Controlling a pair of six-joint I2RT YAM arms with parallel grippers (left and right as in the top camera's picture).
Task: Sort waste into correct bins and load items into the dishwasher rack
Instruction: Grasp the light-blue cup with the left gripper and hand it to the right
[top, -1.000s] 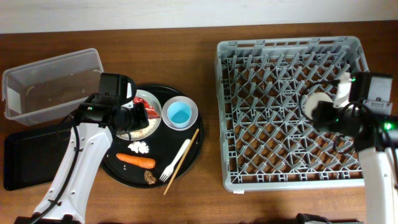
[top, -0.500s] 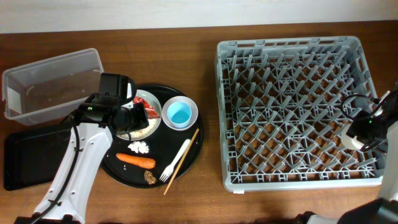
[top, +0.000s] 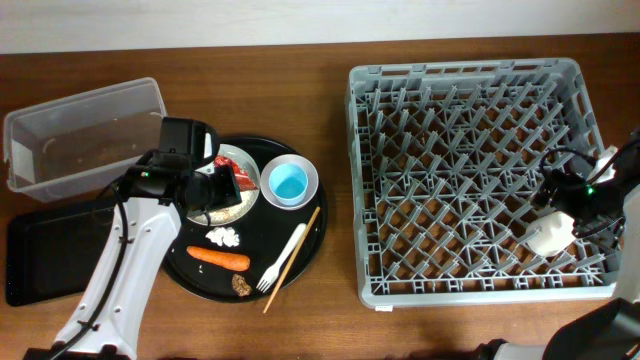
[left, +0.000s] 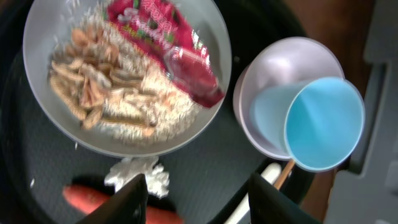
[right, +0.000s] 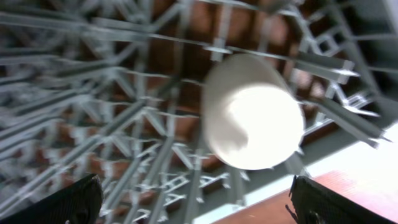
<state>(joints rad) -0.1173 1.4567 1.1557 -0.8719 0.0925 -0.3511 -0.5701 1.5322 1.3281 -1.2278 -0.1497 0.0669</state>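
One white cup lay in the near-right corner of the dishwasher rack; right tool stood spread wide, off it (pegs cradled it, I judge). Left tool hung half-open, empty, above the plate holding scraps.

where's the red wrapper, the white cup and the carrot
red wrapper (left: 168, 50), left wrist view, its crumpled middle
white cup (right: 252, 112), right wrist view, middle of its body
carrot (top: 218, 258), overhead view, mid-length

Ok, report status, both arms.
Right jaws open, white cup free in rack. Left jaws open above plate, red wrapper not gripped. Nothing blocking.
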